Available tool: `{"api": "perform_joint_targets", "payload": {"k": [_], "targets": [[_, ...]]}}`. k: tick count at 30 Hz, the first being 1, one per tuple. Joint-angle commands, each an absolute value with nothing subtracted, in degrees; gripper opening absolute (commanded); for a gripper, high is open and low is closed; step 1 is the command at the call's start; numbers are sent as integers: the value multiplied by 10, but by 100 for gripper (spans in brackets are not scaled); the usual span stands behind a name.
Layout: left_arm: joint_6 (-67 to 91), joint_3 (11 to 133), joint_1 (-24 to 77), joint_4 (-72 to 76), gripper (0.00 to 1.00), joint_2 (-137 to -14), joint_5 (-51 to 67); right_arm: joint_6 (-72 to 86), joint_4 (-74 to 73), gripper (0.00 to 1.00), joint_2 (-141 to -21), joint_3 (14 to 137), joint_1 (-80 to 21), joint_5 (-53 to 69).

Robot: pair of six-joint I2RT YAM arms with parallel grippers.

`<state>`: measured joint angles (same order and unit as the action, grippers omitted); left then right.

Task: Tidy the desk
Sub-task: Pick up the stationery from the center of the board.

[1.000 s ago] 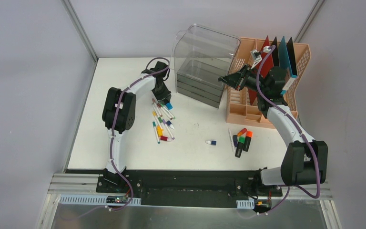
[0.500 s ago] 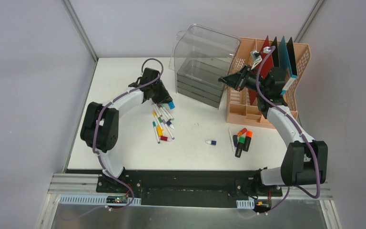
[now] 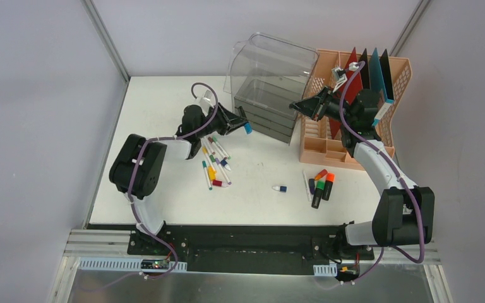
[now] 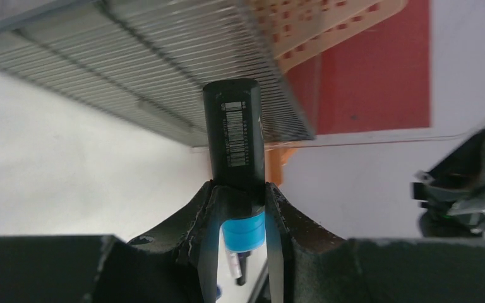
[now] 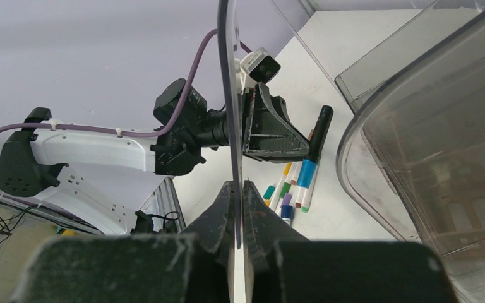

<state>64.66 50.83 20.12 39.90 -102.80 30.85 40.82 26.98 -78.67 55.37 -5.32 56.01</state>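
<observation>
Grey walls (image 3: 50,95) are enclosing the white desk (image 3: 164,101), which is spreading flat ahead of both arm bases and carrying everything in play. At its far side a clear cover (image 3: 271,53) is arching over a stack of grey drawers (image 3: 262,110), with a peach mesh organizer (image 3: 398,120) standing just beside them on the right. The left gripper (image 4: 240,189) is clamping a black marker (image 4: 233,126) with a blue band and is hanging above the tabletop, pointing it toward the drawers. The right gripper (image 3: 295,106) is pinching the thin edge of the clear cover between closed fingers. Loose markers (image 3: 213,161) are lying in a scatter near the left arm, and highlighters (image 3: 321,183) are lying near the front right. The step in hand appears to be stowing one marker while the other arm is steadying or lifting the cover. The next move is probably calling for carrying the marker to an opening in the storage and letting go only once it is over that spot; which slot is meant cannot be told.
</observation>
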Motion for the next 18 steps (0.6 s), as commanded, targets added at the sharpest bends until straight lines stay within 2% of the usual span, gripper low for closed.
{"api": "perform_joint_targets", "payload": {"k": [1, 18], "targets": [[756, 528, 197, 604, 0, -1065, 345, 417, 285, 0, -758, 551, -49, 578], [808, 623, 230, 562, 0, -1101, 274, 417, 288, 0, -763, 550, -50, 581]]}}
